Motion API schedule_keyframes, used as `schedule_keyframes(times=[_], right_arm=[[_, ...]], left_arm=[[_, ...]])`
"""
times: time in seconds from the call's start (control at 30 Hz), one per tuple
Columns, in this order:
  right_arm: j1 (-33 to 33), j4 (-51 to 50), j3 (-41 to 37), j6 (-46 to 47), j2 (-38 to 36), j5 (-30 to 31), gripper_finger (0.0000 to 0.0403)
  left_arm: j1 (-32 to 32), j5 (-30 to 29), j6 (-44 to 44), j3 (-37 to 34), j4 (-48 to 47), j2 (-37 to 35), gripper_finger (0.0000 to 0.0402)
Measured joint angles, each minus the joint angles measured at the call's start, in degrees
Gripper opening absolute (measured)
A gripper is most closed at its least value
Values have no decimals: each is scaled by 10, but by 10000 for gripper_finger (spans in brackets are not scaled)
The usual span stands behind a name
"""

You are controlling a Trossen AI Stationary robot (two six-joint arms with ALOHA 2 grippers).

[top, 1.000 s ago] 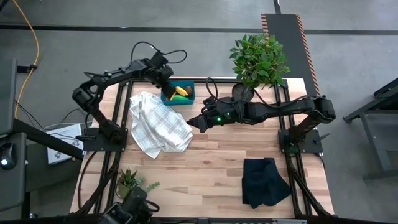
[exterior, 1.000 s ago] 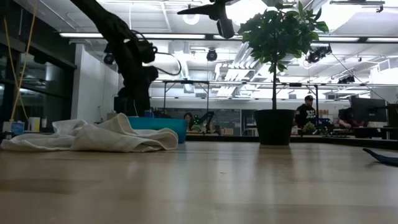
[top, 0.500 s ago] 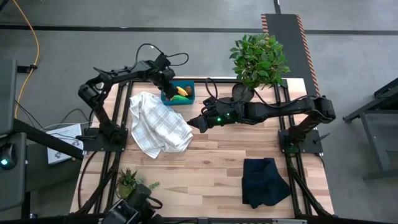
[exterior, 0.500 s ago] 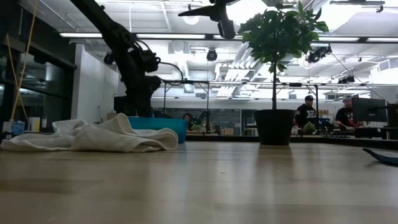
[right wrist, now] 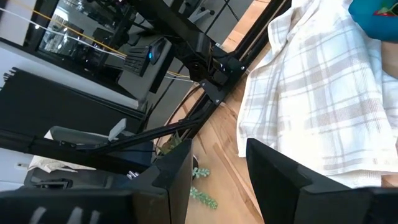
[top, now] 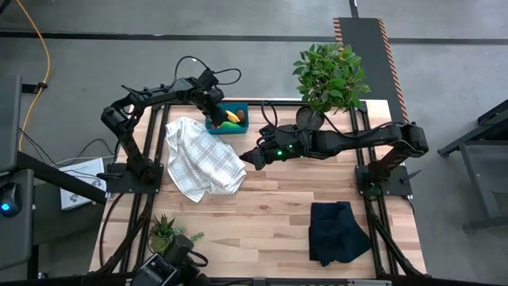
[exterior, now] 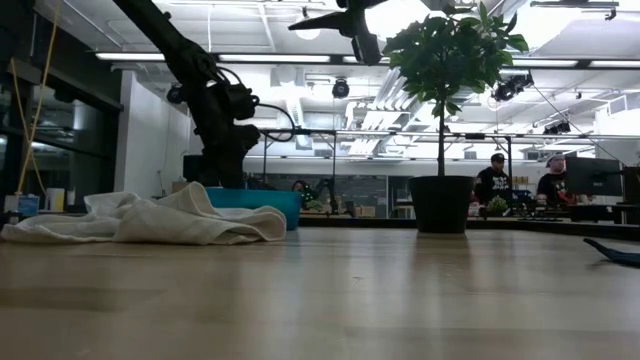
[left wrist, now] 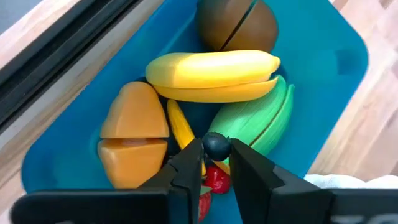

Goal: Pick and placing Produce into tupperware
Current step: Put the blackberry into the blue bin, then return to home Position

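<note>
Wood table, lab room behind | we see left gripper over teal tupperware, pinching dark berry above banana, orange fruit | right gripper jaws apart, empty, beside checked cloth | we read no writing.

Berry in tool — over tupperware

Teal tupperware at table's far edge w/ banana, green oval, kiwi, orange fruit.
</note>
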Motion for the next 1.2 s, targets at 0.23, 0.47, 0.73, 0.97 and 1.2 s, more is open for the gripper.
schedule_keyframes(times=[0.23, 0.47, 0.73, 0.97, 1.2], right_arm=[[0, 0, 0, -7, 0, 0, 142], [0, 1, 0, -44, -13, 0, 142], [-22, -17, 1, -134, -119, 1, 142], [-22, -43, 1, -232, -241, 84, 141], [9, -2, -81, -259, -345, 167, 89]], left_arm=[[0, 12, -13, 0, 0, 0, 130], [0, 77, -10, 0, -3, -23, 150], [-5, 166, -9, 0, 7, -180, 114], [-52, 164, -16, 0, 43, -393, 80], [-116, 103, -95, -44, 142, -562, 58]])
